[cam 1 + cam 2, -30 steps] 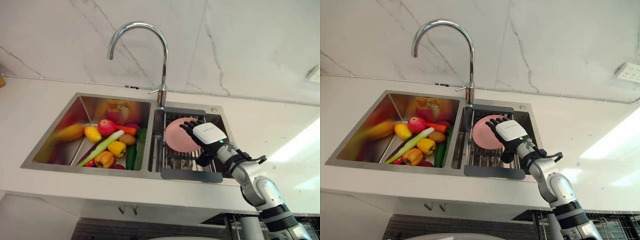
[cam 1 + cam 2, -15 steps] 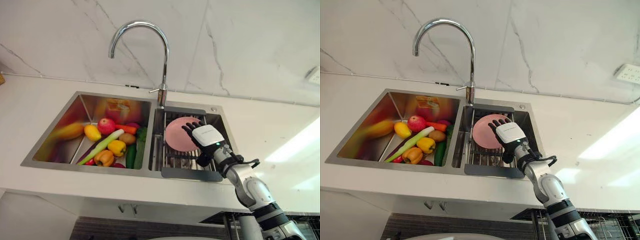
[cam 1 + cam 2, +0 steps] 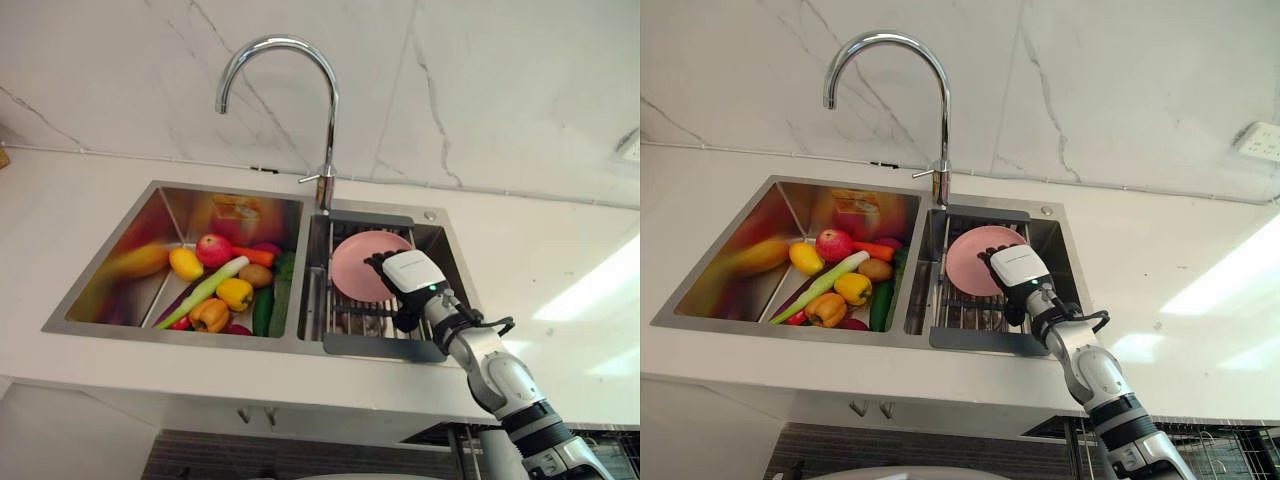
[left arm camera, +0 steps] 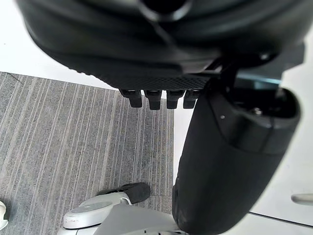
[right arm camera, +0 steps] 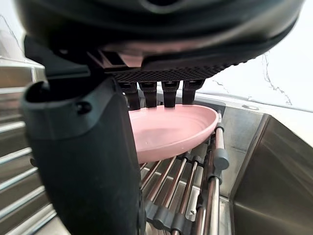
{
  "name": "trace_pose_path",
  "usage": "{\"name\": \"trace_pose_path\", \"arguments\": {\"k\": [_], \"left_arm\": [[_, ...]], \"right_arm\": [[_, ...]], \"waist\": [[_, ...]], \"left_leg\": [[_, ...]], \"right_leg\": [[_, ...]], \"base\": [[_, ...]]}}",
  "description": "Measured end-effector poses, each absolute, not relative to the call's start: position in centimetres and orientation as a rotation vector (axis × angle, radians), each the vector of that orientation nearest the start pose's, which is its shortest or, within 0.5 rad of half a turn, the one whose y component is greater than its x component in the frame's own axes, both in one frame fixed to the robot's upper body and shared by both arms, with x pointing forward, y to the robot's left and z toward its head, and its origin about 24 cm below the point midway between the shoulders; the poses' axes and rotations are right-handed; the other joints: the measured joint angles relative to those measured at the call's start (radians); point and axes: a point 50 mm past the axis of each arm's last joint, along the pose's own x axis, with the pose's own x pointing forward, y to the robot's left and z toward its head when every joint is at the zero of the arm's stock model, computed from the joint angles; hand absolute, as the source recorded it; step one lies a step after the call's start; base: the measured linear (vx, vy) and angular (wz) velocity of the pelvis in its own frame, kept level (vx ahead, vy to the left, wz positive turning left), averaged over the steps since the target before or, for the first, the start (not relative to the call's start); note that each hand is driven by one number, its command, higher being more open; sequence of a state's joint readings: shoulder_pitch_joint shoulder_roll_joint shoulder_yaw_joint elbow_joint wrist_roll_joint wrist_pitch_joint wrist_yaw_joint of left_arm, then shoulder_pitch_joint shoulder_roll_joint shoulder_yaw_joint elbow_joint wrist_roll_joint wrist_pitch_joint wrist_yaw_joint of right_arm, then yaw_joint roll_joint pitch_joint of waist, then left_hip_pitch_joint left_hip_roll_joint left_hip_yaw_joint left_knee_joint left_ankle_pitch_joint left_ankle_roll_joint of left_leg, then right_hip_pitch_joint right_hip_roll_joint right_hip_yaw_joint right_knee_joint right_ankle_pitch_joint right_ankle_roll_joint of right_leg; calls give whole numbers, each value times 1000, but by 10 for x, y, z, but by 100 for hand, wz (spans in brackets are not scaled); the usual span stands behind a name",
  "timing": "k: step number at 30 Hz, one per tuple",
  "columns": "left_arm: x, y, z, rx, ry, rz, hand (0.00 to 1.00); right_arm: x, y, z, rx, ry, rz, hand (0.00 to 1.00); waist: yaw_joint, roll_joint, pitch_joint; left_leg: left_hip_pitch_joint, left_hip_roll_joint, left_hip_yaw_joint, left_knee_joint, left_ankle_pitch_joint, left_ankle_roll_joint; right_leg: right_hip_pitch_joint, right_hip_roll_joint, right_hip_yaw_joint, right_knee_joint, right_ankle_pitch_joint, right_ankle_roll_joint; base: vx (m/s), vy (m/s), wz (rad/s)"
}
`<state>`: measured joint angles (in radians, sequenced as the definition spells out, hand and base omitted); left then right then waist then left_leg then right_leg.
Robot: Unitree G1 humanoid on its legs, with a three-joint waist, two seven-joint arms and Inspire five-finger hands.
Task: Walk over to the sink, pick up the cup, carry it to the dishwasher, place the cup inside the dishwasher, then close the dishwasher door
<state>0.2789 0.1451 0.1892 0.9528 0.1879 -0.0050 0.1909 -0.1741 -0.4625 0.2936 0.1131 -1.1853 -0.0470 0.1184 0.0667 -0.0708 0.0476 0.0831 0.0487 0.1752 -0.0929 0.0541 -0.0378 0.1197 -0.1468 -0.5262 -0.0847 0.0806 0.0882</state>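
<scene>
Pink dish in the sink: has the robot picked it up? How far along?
Done: it stands at the sink. In hand: its open right hand is at the pink dish on the rack, not gripping. Left: the grasp and everything after.

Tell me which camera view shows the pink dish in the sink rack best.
The right wrist view: it shows the pink dish close, rim and hollow plain. Both eye views show it small, partly behind the right hand.

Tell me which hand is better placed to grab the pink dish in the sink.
Right. The right hand is over the pink dish on the sink rack, fingers straight; the left hand hangs above the floor.
</scene>
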Motion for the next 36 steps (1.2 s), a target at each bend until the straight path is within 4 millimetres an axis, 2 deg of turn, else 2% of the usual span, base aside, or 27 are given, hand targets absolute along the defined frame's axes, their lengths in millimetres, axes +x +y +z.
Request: {"name": "trace_pose_path", "arguments": {"k": [3,6,9,15,18,25,27,29,30,32,34,36], "left_arm": [[30,245,-155,321,1205,363,100],[30,244,-155,319,1207,361,100],[33,243,-155,328,1201,351,100],[35,239,-156,361,1195,307,100],[35,239,-156,360,1191,306,100],[30,238,-156,357,1188,307,100],[30,238,-156,357,1185,309,100],[31,238,-155,358,1179,312,100],[31,238,-155,358,1178,313,100],[32,238,-155,368,1172,312,100],[32,238,-155,392,1171,297,100],[28,238,-155,411,1177,282,100]], "right_arm": [[280,-168,42,-1711,-101,368,0],[285,-166,44,-1765,-188,305,0],[296,-168,52,-1829,-292,192,0],[306,-176,60,-1838,-372,15,0],[315,-181,68,-1795,-377,-65,0],[316,-185,78,-1606,-380,-140,0],[312,-186,89,-1554,-416,-174,0],[303,-188,116,-1465,-518,-280,0],[300,-190,124,-1450,-546,-312,0],[285,-199,155,-1375,-661,-439,0],[271,-208,170,-1322,-723,-526,0],[262,-213,174,-1304,-746,-567,0]], "waist": [[2,3,2],[3,7,6],[8,12,18],[23,18,29],[24,20,37],[8,27,42],[5,30,44],[3,32,45],[3,32,45],[-3,31,44],[-10,31,44],[-12,32,44]], "left_leg": [[-2,0,-2,0,0,0],[-3,-1,-4,0,0,0],[-4,-2,-8,0,1,1],[-5,-6,-20,0,3,3],[-7,-9,-23,0,7,5],[-15,-16,-23,0,11,10],[-19,-14,-22,0,10,10],[-27,-9,-21,1,10,10],[-26,-9,-22,2,10,10],[-26,-6,-24,6,8,8],[-23,-5,-26,6,4,5],[0,-6,-2,11,-14,5]], "right_leg": [[0,0,-2,0,0,0],[-1,0,-4,0,0,0],[0,-2,-8,0,0,0],[3,-4,-19,0,1,2],[4,-7,-21,0,3,4],[-3,-14,-22,0,7,9],[-8,-14,-21,0,7,9],[-16,-9,-19,0,8,7],[-16,-8,-20,0,8,7],[-14,-5,-21,0,8,7],[-10,-4,-20,0,8,7],[-3,-4,16,1,6,5]], "base": [[0,0,0],[0,0,0],[0,0,2],[1,3,5],[-4,13,2],[0,0,0],[6,3,-2],[29,-6,-3],[51,-10,1],[57,-6,4],[40,2,-2],[28,20,-35]]}}
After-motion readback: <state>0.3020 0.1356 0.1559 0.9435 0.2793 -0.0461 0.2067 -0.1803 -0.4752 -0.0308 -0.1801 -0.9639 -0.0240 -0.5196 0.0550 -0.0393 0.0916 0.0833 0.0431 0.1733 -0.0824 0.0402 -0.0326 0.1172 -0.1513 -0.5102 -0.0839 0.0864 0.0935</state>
